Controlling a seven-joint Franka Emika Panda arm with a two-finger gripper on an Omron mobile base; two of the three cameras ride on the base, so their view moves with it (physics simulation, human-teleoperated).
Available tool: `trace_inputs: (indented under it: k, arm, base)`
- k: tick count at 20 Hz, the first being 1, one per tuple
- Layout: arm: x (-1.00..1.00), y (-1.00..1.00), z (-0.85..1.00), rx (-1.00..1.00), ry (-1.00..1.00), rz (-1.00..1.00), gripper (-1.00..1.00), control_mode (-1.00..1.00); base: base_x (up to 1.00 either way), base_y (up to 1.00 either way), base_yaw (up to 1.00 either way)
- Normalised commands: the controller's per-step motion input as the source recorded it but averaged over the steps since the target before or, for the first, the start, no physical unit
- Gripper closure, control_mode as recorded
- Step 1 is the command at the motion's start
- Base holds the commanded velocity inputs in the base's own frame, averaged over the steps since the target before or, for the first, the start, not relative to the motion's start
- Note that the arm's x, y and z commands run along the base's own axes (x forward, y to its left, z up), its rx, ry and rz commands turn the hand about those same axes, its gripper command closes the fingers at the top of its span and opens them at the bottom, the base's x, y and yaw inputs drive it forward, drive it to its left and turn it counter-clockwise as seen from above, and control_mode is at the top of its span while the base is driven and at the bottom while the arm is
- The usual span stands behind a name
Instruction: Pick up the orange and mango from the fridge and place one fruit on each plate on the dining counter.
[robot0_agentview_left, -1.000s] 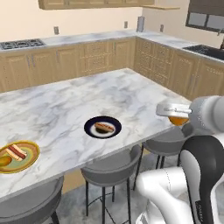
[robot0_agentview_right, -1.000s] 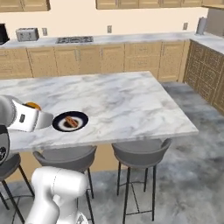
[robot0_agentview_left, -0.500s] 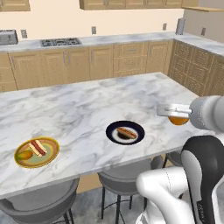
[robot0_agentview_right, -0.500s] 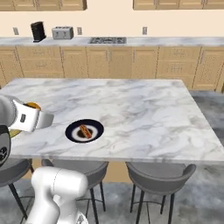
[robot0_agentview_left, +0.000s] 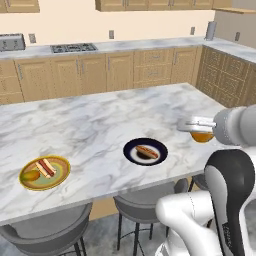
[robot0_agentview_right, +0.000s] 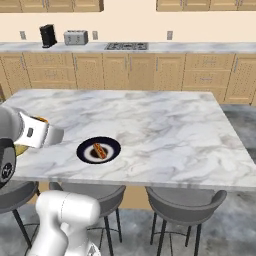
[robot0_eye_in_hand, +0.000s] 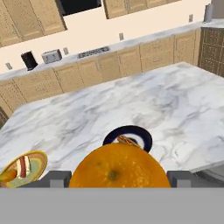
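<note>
Kitchen with wooden cabinets behind the marbled dining counter (robot0_agentview_left: 100, 120); I hold the orange (robot0_eye_in_hand: 119, 166) at its near edge.

My gripper (robot0_eye_in_hand: 119, 178) is clenched on the orange, which sits between the two dark fingertips (robot0_eye_in_hand: 59, 178) and fills the lower middle of the hand view. From the left base camera the fruit hangs in front of the middle of the counter's near side, well apart from both plates. On the counter, the dark blue-black plate (robot0_agentview_left: 145, 151) lies near the front edge with a hot dog on it. Farther left lies the mustard-yellow plate (robot0_agentview_left: 45, 172), carrying a sandwich-like item and a yellow-green fruit, apparently the mango (robot0_agentview_left: 30, 175). Grey stools (robot0_agentview_right: 182, 202) stand tucked under the front edge.
</note>
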Motion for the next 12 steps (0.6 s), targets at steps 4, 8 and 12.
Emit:
trace_inputs:
  k: [4,8,12]
  arm:
    - [1.00,-0.09,-0.20,0.00,0.47,0.00,1.00,-1.00]
    - [1.00,-0.07,-0.82,-0.01,0.44,0.00,1.00,-1.00]
    - [1.00,-0.23,-1.00,-0.07,0.25,0.00,1.00,-1.00]
  base:
    - [0.00,0.00,0.00]
    - [0.00,0.00,0.00]
    - [0.00,0.00,0.00]
